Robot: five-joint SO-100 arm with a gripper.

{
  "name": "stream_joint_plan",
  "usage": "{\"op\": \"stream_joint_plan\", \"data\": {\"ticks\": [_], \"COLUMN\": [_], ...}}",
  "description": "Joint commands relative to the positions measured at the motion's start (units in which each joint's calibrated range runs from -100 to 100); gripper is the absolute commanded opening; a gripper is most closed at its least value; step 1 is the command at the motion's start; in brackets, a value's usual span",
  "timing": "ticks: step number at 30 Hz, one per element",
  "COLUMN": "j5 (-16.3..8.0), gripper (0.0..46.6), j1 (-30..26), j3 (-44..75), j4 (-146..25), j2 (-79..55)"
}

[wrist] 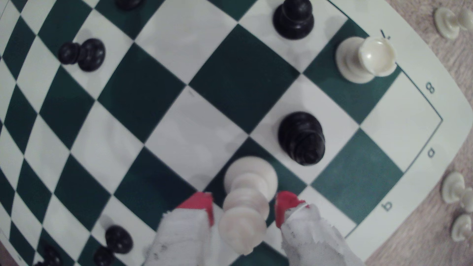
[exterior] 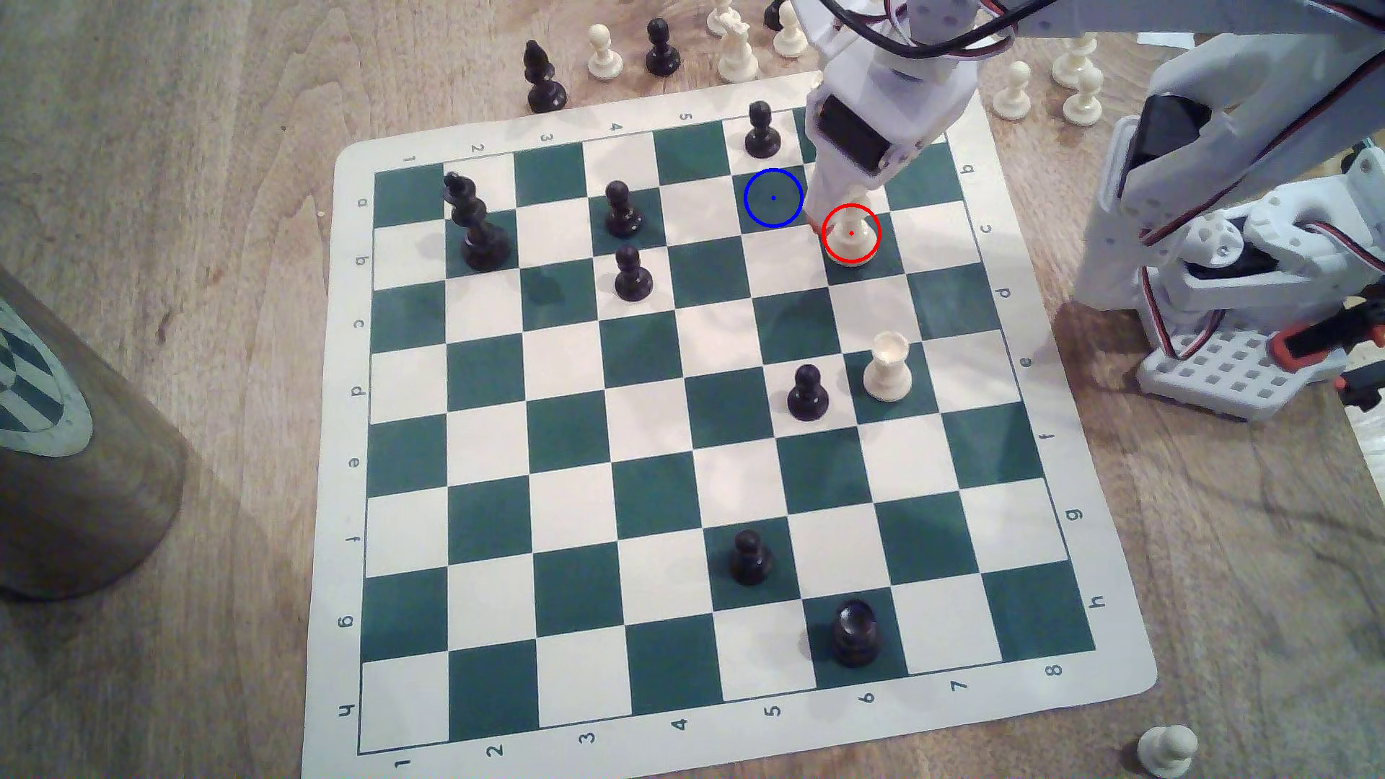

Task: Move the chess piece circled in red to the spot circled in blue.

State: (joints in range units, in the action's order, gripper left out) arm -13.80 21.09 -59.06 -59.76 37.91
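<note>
Wrist view puts the gripper (wrist: 244,209) astride the cream chess piece (wrist: 249,189), one red-tipped finger (wrist: 199,204) on each side, parted with a sliver of gap showing, so nothing is clamped. That piece stands upright on its dark green square directly between the fingers. From the exterior view, the gripper (exterior: 843,217) hangs over the piece (exterior: 851,234), and the blue-ringed spot (exterior: 773,198) lies just beside it, toward that view's left, beside a black pawn (exterior: 762,131).
</note>
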Motion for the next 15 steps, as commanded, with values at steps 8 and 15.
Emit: {"op": "stream_joint_plan", "data": {"ticks": [8, 15], "j5": [-0.7, -2.1], "gripper": [1.3, 1.2], "j1": [-0.8, -3.1], "j3": [4.4, 11.2], "j4": [0.8, -6.0], "j2": [3.3, 8.0]}}
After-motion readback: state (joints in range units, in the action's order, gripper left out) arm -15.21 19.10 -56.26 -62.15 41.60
